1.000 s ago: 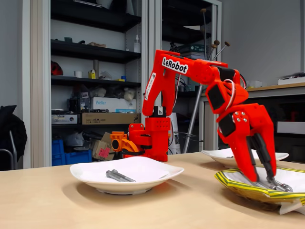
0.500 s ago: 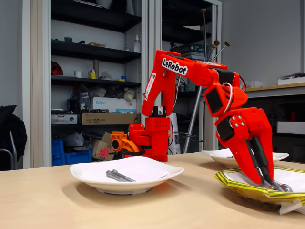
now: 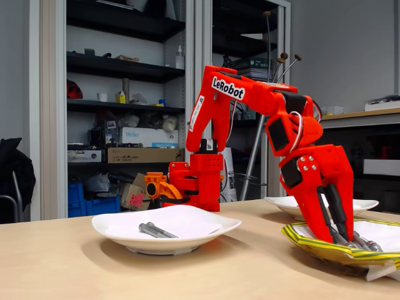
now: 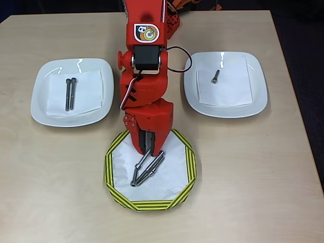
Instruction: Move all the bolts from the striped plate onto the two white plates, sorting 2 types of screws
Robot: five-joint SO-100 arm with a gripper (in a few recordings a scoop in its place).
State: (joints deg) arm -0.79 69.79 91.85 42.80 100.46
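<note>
The striped plate (image 4: 114, 172) (image 3: 312, 245) lies at the table's front middle with three long bolts (image 4: 149, 169) (image 3: 364, 241) on its white paper. My gripper (image 4: 148, 151) (image 3: 337, 237) reaches down into it. Its fingers are drawn close together on the upper end of one long bolt (image 4: 143, 160), which rests on the plate. The left white plate (image 4: 40, 98) (image 3: 112, 228) carries two long bolts (image 4: 70, 93) (image 3: 156, 231) side by side. The right white plate (image 4: 255, 91) (image 3: 281, 203) carries one short bolt (image 4: 215, 77).
The arm's red base (image 4: 152, 15) (image 3: 194, 181) stands at the table's back edge between the white plates. Bare wood (image 4: 253, 177) spreads around the striped plate. Behind the table is a cabinet of shelves (image 3: 119, 94).
The gripper's fingers stood only slightly apart over the striped plate one second ago and have since drawn closer together. The wrist has shifted slightly left in the fixed view. The plates and the other bolts have not moved.
</note>
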